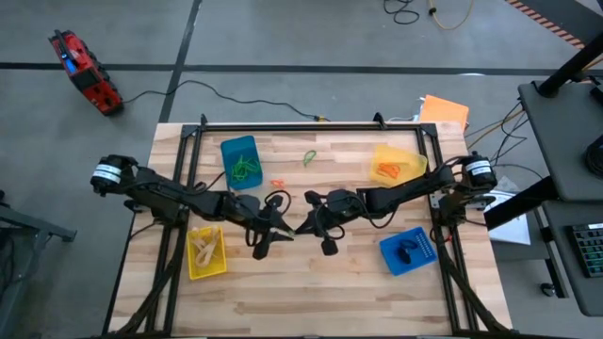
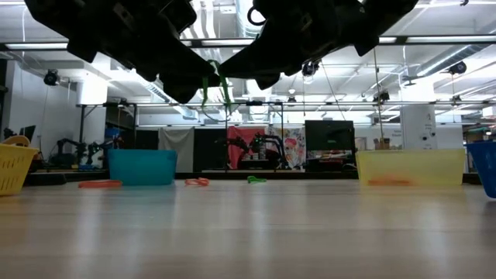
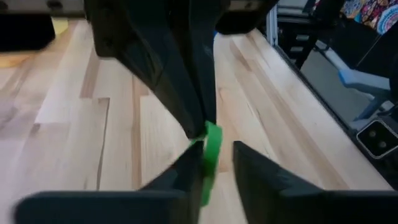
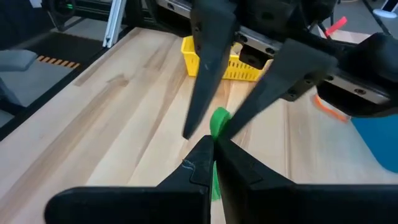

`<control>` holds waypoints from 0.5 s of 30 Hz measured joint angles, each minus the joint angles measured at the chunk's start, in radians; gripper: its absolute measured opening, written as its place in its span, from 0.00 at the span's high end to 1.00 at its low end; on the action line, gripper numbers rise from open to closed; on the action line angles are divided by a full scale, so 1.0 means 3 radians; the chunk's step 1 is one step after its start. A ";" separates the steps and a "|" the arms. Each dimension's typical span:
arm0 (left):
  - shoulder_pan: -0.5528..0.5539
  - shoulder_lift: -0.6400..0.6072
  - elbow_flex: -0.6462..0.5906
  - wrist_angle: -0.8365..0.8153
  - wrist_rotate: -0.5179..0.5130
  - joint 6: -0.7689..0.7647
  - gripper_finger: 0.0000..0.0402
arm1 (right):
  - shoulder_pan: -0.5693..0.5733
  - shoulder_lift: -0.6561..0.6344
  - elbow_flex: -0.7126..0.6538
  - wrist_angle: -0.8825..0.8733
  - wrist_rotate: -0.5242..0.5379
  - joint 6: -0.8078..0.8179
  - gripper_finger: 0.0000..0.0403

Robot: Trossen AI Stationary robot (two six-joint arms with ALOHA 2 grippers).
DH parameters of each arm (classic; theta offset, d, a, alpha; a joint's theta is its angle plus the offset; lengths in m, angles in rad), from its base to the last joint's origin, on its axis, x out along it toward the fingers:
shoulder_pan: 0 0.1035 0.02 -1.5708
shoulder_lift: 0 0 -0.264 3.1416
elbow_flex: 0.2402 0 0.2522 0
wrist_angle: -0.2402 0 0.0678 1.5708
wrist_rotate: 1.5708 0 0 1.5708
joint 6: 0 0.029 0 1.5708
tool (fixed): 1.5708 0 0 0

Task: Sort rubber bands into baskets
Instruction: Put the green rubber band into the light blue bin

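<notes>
**Green band mid-handover, sorting partly done**

We see the desk (image 1: pixel 311 292), pale wood planks in a wide workshop, carrying four baskets (image 1: pixel 239 160) that already hold bands. Three loose bands (image 1: pixel 309 157) lie beyond the fingers, so we judge sorting unfinished. Above mid-desk, our right fingers (image 4: pixel 213 144) are pinched on a green band (image 4: pixel 219 121); the left fingers (image 3: pixel 214 155) straddle it, narrowly parted, and we cannot tell if they grip.
</notes>
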 joint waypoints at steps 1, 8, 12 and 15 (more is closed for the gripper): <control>-0.0001 0.0000 0.0000 -0.0035 0.0000 -0.0001 0.87 | 0.0000 -0.0003 0.0000 -0.0010 0.0007 -0.0002 0.98; -0.0001 -0.0004 0.0000 -0.0112 -0.0005 -0.0048 0.99 | -0.0061 -0.0012 0.0000 -0.0010 0.0016 0.0202 0.97; 0.0000 -0.0033 0.0000 -0.0133 -0.0011 -0.0049 1.00 | -0.0095 -0.0012 0.0000 -0.0040 0.0033 0.0282 0.92; 0.0004 -0.0079 0.0000 -0.0184 -0.0090 -0.0049 1.00 | -0.0111 -0.0012 0.0000 -0.0038 0.0046 0.0307 0.83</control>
